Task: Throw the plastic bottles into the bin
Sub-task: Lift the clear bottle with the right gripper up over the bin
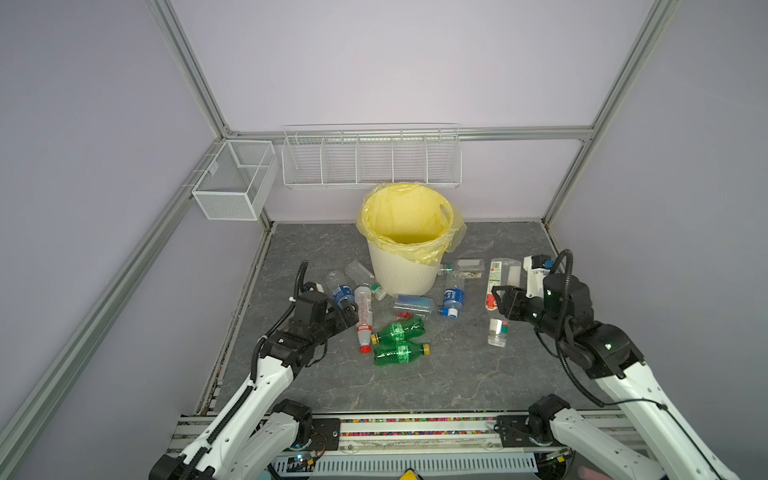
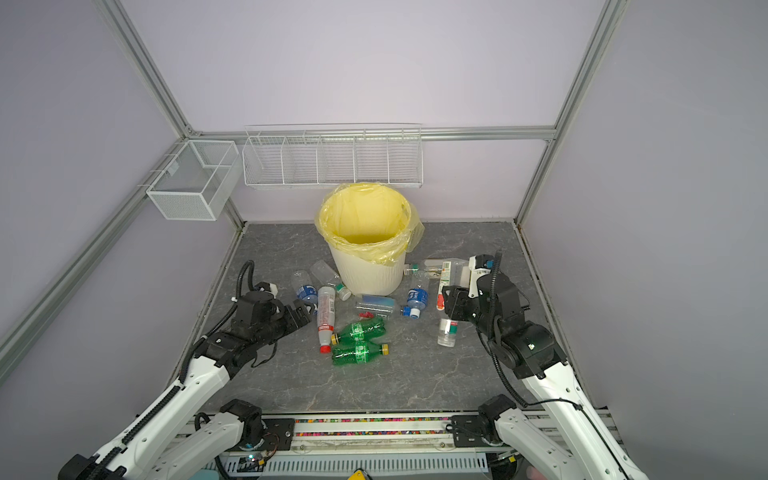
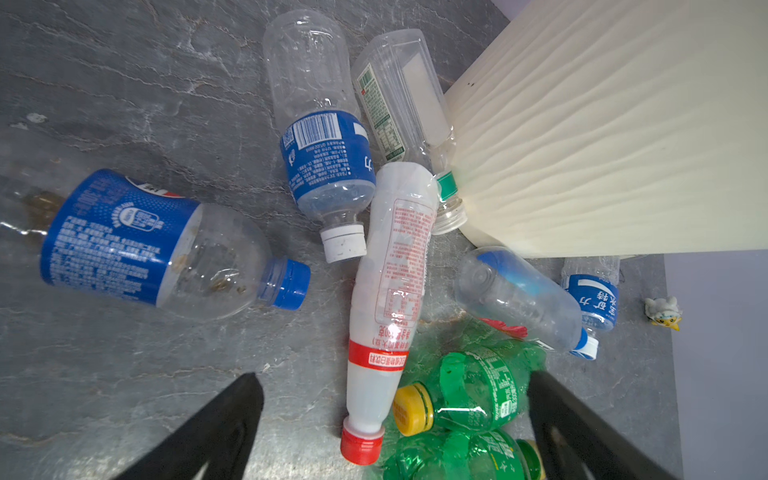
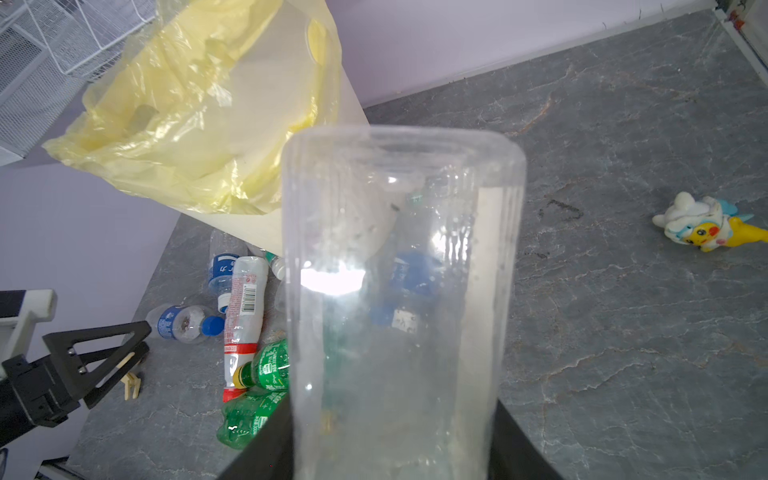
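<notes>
The bin (image 1: 405, 276) is a cream ribbed bucket with a yellow bag, standing at the back centre in both top views. Several plastic bottles lie in front of it. Among them are a white red-capped one (image 1: 363, 316), two green ones (image 1: 399, 330), and blue-labelled ones (image 1: 341, 291) (image 1: 454, 297). My left gripper (image 3: 395, 378) hangs open over the white bottle's (image 3: 386, 291) neck and the green bottles (image 3: 469, 390). My right gripper (image 4: 392, 440) is shut on a clear bottle (image 4: 399, 270) whose base points toward the bin (image 4: 187, 124). A top view shows this grip (image 1: 500, 299) right of the bin.
The neck end of the held bottle (image 1: 497, 332) shows just in front of the right gripper. A yellow toy figure (image 4: 706, 226) lies on the grey tabletop at the right. White wire baskets (image 1: 372, 160) (image 1: 235, 178) hang on the back wall and the left frame.
</notes>
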